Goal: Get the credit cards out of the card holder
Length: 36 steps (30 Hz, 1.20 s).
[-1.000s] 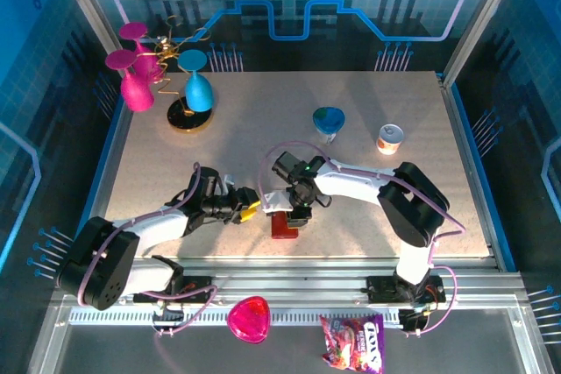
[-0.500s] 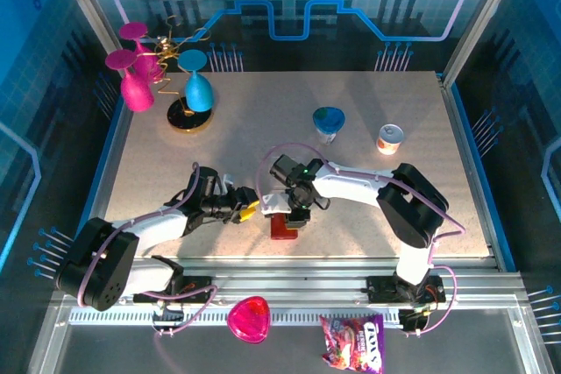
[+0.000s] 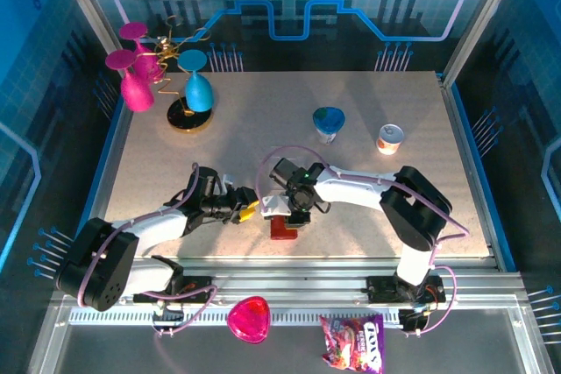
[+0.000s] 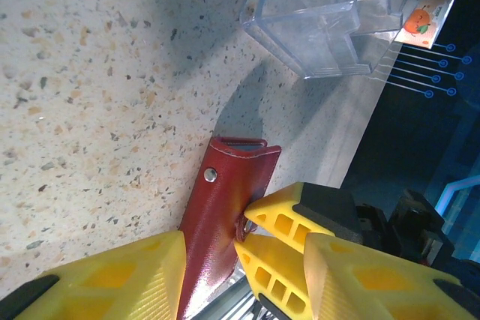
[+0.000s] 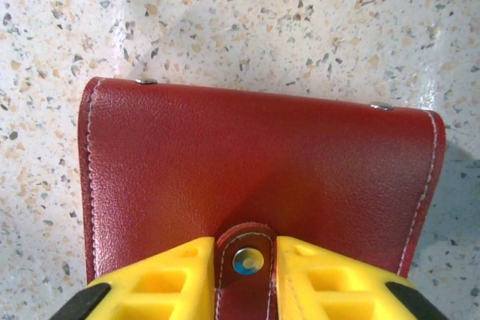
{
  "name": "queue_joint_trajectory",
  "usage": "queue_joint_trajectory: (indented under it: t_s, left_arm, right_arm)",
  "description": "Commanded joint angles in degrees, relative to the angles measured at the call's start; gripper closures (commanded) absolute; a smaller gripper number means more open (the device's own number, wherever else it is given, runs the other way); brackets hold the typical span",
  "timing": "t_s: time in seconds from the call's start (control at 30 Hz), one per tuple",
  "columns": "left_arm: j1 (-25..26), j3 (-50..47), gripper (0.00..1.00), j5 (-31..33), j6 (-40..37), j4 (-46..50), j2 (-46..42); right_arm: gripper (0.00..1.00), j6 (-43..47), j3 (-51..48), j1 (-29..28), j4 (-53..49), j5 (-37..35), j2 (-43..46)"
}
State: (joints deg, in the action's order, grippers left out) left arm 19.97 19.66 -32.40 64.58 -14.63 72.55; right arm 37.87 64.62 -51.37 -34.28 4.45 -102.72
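Purple candy bag (image 3: 352, 342), lettering blurred; red card holder (image 5: 255, 155)

A card holder (image 5: 255, 177) of dark red grained leather with a soft sheen is edged in pale stitching and fastened with a polished metal snap (image 5: 247, 261). The tabletop (image 5: 225, 20) is finished in smooth speckled stone. The fingers (image 5: 161, 279) of the right gripper (image 5: 246, 252) are moulded in matt yellow plastic. A stand (image 4: 322, 13) is formed of glossy clear plastic.
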Motion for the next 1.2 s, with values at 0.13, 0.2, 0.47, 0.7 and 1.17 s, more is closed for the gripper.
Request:
queue_joint_trajectory:
  t_s: [0.13, 0.2, 0.47, 0.7, 1.17]
  left_arm:
    - [-0.6, 1.5, 0.54, -0.8, -0.2, 2.5, -0.8]
    - [-0.6, 1.7, 0.54, -1.1, -0.2, 2.7, -1.0]
    - [-0.6, 2.2, 0.54, -1.1, -0.1, 3.8, -1.9]
    - [-0.2, 2.7, 0.54, -1.8, 0.7, 3.3, -1.4]
    - [4.1, 4.3, 0.54, -1.2, 3.9, -1.3, 3.6]
  right_arm:
    - [0.80, -2.0, -3.8, -0.8, 4.5, 1.0, 2.6]
    - [0.81, -2.8, -4.8, -0.7, 6.3, 1.7, 3.4]
    - [0.88, -5.7, -8.8, 0.0, 13.1, 4.3, 6.8]
    - [0.91, -8.4, -12.0, 0.3, 18.7, 5.5, 9.3]
    - [1.00, -16.2, -17.9, 0.0, 27.6, 4.0, 12.4]
